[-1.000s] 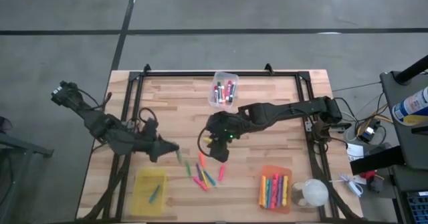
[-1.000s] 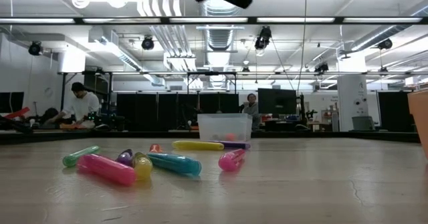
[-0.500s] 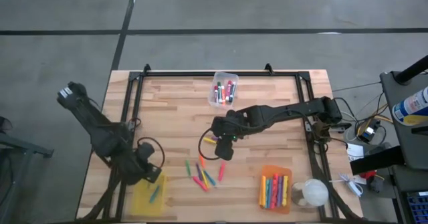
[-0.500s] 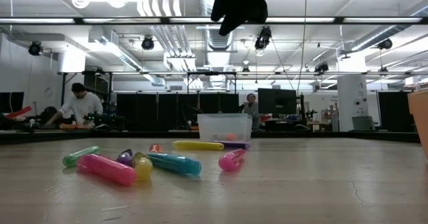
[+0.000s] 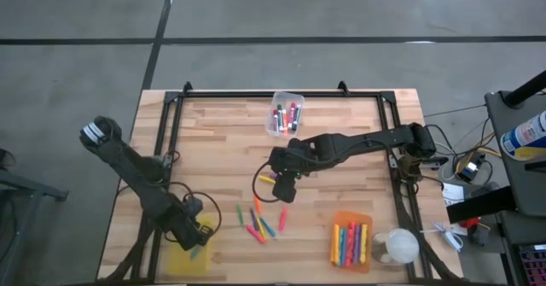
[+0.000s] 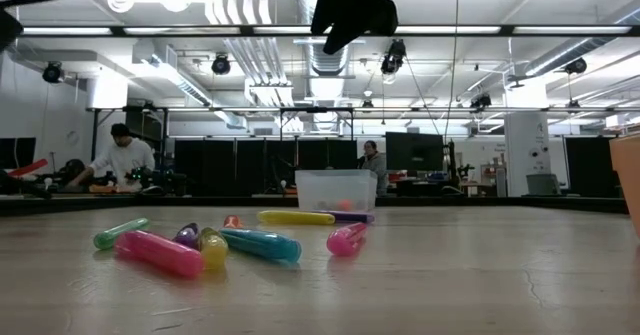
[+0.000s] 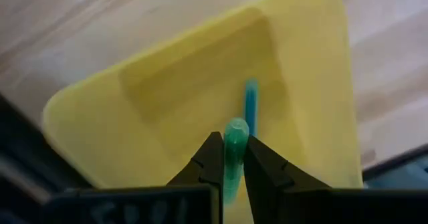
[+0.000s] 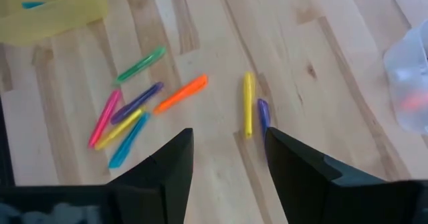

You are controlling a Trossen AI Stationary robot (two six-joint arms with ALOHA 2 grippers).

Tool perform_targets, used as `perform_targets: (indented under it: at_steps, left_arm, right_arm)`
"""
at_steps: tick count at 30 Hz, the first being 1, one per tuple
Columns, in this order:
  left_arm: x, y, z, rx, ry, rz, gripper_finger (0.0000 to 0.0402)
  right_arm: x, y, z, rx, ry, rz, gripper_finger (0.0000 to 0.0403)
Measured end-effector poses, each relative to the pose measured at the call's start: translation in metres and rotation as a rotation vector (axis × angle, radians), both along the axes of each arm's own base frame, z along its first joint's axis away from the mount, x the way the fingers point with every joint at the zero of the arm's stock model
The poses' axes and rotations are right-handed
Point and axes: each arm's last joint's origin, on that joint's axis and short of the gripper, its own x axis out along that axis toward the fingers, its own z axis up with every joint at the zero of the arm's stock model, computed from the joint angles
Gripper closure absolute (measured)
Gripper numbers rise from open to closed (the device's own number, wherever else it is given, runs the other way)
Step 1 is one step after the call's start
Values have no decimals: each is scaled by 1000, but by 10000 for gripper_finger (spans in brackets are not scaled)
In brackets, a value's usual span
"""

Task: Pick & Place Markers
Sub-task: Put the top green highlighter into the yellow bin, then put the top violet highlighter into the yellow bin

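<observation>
A: What's the setting?

B: A wooden table [image 5: 341,119] in a big hall with ceiling lights; in the low view a person [image 6: 118,158] bends over a bench far behind.

A: Where are the markers?

B: A loose bunch lies mid-table [image 5: 258,222], with a yellow one [image 8: 248,105] and a purple one [image 8: 263,114] side by side nearby. More sit in the orange bin [image 5: 367,250] and the clear bin [image 5: 273,125].

A: And the left gripper [image 7: 230,158]?

B: Over the yellow bin [image 7: 167,90], fingers narrow, pinching a green marker [image 7: 233,147]. A blue marker [image 7: 251,103] lies inside the bin.

A: The right gripper [image 8: 227,158]?

B: It hangs above the table near the loose bunch, fingers partly open, holding nothing.
</observation>
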Motion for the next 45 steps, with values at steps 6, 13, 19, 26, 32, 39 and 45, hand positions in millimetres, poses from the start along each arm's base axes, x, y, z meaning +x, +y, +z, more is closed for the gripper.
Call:
perform_targets:
  at_steps: [6,13,19,26,32,39,45]
  left_arm:
    - [-1,1,-14,-11,21,51,367]
    - [-2,2,-19,-14,21,48,312]
    - [-2,2,-17,-27,12,51,270]
    - [-3,4,-4,-44,-65,61,266]
    - [-1,9,26,-40,-255,119,266]
    - [0,21,76,29,-598,239,266]
    - [1,30,120,133,-883,291,266]
  right_arm:
    - [0,0,0,2,-5,-3,225]
    - [1,0,0,5,-7,-7,226]
    - [1,0,1,7,-13,-9,223]
    - [3,0,-6,-30,-23,17,223]
    - [0,-10,-34,-93,36,38,223]
    - [-8,-17,-81,-159,104,146,223]
    - [-17,-26,-117,-189,125,186,223]
